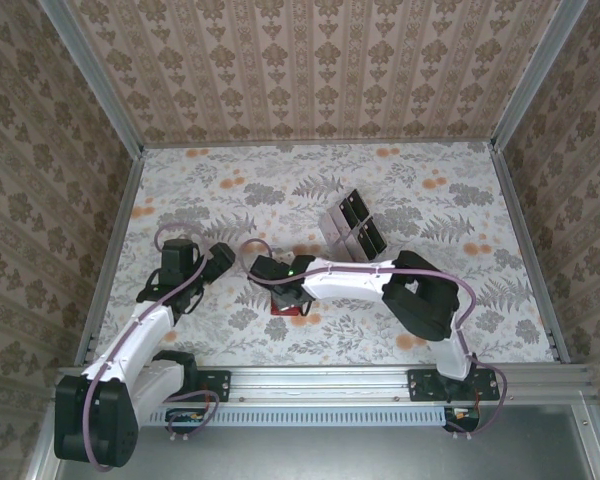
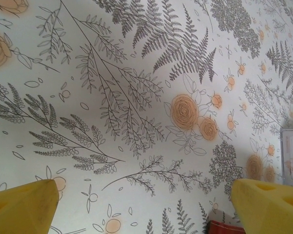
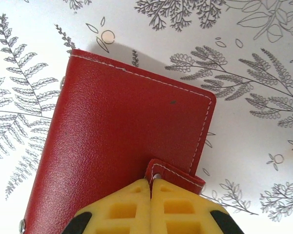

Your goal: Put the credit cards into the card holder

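My left arm (image 1: 145,328), right arm (image 1: 345,278): white shells, black joints, black bases, lilac cable along each. Green light (image 1: 293,268) near right wrist. Left fingers (image 2: 24,207), right fingers (image 3: 124,209) yellow; right ones show square cut-outs, black patches.

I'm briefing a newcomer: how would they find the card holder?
On the floral table, look near the middle, beneath the right arm's tool. The card holder lies there: a red leather-like wallet with white stitching, unlike the clear tray of dark rectangles farther back.
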Motion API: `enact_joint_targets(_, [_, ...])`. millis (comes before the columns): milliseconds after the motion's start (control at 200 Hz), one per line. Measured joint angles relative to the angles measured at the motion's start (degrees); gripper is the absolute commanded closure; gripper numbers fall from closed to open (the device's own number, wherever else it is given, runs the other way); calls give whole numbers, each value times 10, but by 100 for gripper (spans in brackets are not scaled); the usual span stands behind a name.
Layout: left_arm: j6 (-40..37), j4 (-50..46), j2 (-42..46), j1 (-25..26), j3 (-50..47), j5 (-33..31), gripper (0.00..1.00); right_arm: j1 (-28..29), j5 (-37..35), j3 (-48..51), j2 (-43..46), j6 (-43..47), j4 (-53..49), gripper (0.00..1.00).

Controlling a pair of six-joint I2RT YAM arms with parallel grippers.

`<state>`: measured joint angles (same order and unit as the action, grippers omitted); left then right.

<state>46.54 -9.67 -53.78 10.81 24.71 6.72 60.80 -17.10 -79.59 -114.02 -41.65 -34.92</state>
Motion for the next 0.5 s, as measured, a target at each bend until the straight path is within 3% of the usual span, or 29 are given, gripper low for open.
enact_joint_targets(245, [-1,12,-15,27,0,26,0,-17,20,51,56,12,27,100])
enact_joint_targets(500, [21,77,-62,99,0,34,0,-18,30,55,80,14,54,100])
